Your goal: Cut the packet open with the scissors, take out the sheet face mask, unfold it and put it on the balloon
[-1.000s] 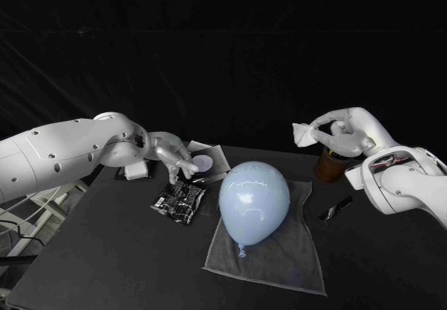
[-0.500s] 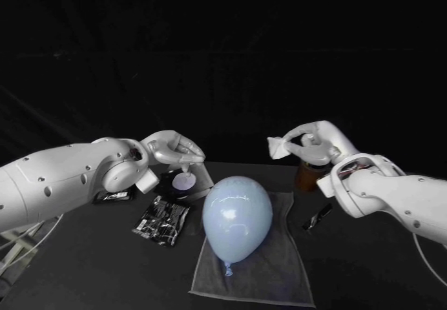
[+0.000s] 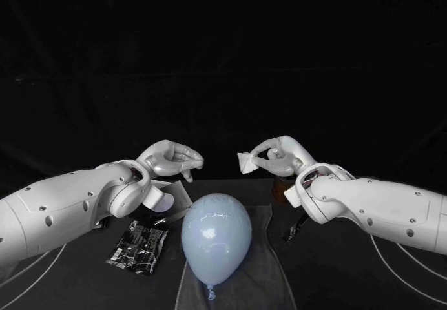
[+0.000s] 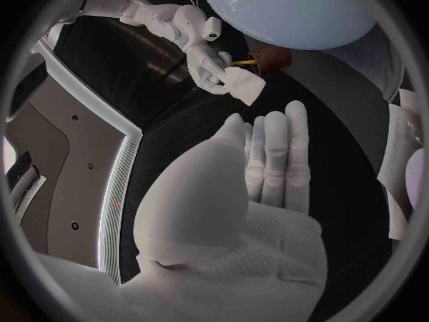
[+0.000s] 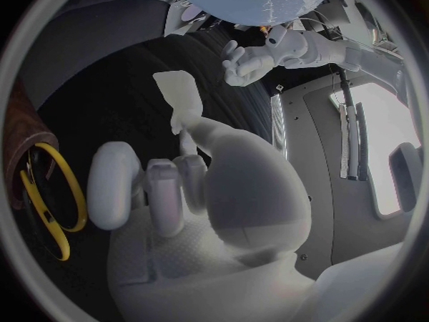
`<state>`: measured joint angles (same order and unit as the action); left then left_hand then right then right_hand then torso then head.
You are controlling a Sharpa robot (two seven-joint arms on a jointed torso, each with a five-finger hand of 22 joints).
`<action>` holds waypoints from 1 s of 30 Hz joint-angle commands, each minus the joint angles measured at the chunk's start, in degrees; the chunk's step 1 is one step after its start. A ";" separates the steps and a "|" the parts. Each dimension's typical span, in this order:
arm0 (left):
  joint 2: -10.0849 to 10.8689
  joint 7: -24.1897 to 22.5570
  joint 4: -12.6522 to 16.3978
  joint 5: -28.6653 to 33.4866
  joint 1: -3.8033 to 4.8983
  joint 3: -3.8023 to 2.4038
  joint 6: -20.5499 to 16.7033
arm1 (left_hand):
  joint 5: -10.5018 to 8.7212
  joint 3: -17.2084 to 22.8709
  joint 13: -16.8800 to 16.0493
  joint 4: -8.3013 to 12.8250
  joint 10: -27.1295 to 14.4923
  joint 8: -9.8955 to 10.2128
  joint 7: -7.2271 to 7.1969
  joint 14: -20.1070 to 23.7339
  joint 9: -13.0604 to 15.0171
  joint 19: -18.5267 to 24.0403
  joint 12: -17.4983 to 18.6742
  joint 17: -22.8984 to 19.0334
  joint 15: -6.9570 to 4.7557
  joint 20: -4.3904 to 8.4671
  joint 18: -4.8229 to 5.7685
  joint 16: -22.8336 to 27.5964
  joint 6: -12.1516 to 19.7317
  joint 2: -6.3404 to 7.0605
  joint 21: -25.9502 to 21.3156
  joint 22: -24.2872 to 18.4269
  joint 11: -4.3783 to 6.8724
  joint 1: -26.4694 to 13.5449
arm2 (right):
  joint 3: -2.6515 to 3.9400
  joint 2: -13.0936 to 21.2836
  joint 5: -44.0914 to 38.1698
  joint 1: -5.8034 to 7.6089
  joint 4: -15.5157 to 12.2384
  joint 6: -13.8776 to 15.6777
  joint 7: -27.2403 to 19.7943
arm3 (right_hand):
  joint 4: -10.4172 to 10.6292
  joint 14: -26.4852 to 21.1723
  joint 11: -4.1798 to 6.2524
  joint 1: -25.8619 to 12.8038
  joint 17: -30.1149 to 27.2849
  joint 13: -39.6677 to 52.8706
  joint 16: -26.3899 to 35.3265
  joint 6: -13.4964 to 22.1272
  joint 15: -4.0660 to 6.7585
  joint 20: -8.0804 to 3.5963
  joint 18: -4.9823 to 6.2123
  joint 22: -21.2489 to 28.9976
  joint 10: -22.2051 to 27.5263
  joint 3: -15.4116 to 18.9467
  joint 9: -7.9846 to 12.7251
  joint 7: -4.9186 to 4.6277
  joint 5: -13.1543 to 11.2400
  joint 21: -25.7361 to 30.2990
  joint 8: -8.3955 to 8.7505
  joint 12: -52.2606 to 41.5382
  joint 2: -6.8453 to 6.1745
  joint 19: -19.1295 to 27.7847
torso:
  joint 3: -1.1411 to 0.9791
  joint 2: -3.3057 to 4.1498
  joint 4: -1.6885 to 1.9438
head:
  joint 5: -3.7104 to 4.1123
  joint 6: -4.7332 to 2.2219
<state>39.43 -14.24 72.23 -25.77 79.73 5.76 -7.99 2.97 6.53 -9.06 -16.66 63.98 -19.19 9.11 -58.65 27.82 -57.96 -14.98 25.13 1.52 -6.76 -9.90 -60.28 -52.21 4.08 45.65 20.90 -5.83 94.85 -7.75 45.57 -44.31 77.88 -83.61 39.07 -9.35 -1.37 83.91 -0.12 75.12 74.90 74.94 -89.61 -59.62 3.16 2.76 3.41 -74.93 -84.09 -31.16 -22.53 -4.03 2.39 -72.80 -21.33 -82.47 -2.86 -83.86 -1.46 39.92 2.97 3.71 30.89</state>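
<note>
- Pale blue balloon (image 3: 216, 236) lies on a grey towel (image 3: 270, 261) mid-counter.
- Right hand (image 3: 276, 157) pinches the folded white mask (image 3: 246, 163).
- Left hand (image 3: 173, 159) is empty, with its fingers stretched out.

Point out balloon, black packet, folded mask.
balloon (image 3: 216, 234): head view, middle of its body
black packet (image 3: 137, 246): head view, centre of its printed face
folded mask (image 3: 246, 162): head view, its white free corner
</note>
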 commanded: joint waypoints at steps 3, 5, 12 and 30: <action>-1.60 -4.36 -0.39 2.14 -1.16 -0.30 -5.76 | -0.18 0.62 0.26 -0.06 -0.84 0.87 0.54 -0.06 -0.76 0.17 0.37 0.02 0.55 -0.40 -0.45 0.42 0.58 0.72 0.20 0.07 -0.16 -1.25 | 0.15 -0.16 3.55 0.14 -0.63 -1.78 -2.37 | -0.04 6.09 0.02 0.24 15.10 9.79 -0.39 -0.02 0.31 -0.10 -0.16 -10.73 -1.33 -0.34 -3.46 -0.42 0.40 0.20 -0.28 0.28 0.27 -0.28 | 0.11 -0.01 0.06 | 0.42 0.03; -2.08 -4.93 -0.53 3.09 -1.52 -0.40 -6.61 | -0.17 0.78 0.40 -0.04 -1.23 1.07 0.62 0.09 -0.99 0.27 0.54 0.02 0.66 -0.49 -0.44 0.49 0.75 0.86 0.12 0.04 -0.28 -1.57 | 0.17 -0.12 3.75 0.21 -1.02 -2.05 -2.59 | -0.04 6.09 0.02 0.24 15.10 9.79 -0.39 -0.02 0.31 -0.10 -0.16 -10.73 -1.33 -0.34 -3.46 -0.42 0.40 0.20 -0.28 0.28 0.27 -0.28 | 0.13 0.01 0.11 | 0.38 0.08; -3.11 -7.68 -0.49 5.09 -2.16 -0.91 -8.77 | -0.18 1.05 0.78 0.03 -2.40 2.08 0.80 0.48 -1.93 0.57 0.85 0.11 1.02 -0.85 -0.44 0.52 1.87 1.80 -0.16 -0.08 -0.64 -2.78 | 0.25 0.58 4.07 0.34 -3.02 -3.10 -3.01 | -0.06 6.09 -0.01 0.25 15.10 9.73 -0.39 0.07 0.29 -0.09 -0.15 -10.71 -1.27 -0.40 -3.50 -0.46 0.39 0.30 -0.31 0.38 0.33 -0.24 | 0.17 0.10 0.16 | 0.15 0.43; -3.12 -7.29 0.26 -5.58 -2.18 -3.19 -3.62 | -0.14 2.47 -7.08 0.95 -12.23 5.41 0.69 5.14 -5.51 3.19 -13.01 4.82 1.93 -1.95 -0.52 -6.76 3.53 4.41 1.23 1.49 -1.16 -3.84 | 0.31 1.60 1.37 0.45 -5.98 -5.82 -3.25 | -0.12 6.09 -0.06 0.27 15.10 9.64 -0.39 0.24 0.25 -0.07 -0.15 -10.71 -1.18 -0.47 -3.55 -0.51 0.39 0.30 -0.36 0.53 0.39 -0.24 | 0.11 0.03 0.10 | -0.36 1.33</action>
<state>36.55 -22.04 72.30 -26.15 77.49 2.69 -15.43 2.97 9.22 -15.63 -15.66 52.37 -14.05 9.84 -53.72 22.38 -55.06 -27.18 29.68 3.38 -8.81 -9.69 -66.56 -48.39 8.52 46.65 22.32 -7.05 91.56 -7.51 47.13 -41.16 78.27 -89.33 34.93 -11.72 -1.44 83.81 -0.21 75.10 74.91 74.90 -89.60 -59.35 3.06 2.78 3.39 -74.90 -84.00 -31.22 -22.53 -4.31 2.63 -72.77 -21.36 -82.02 -2.87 -83.67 -1.32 39.96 3.08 3.42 32.07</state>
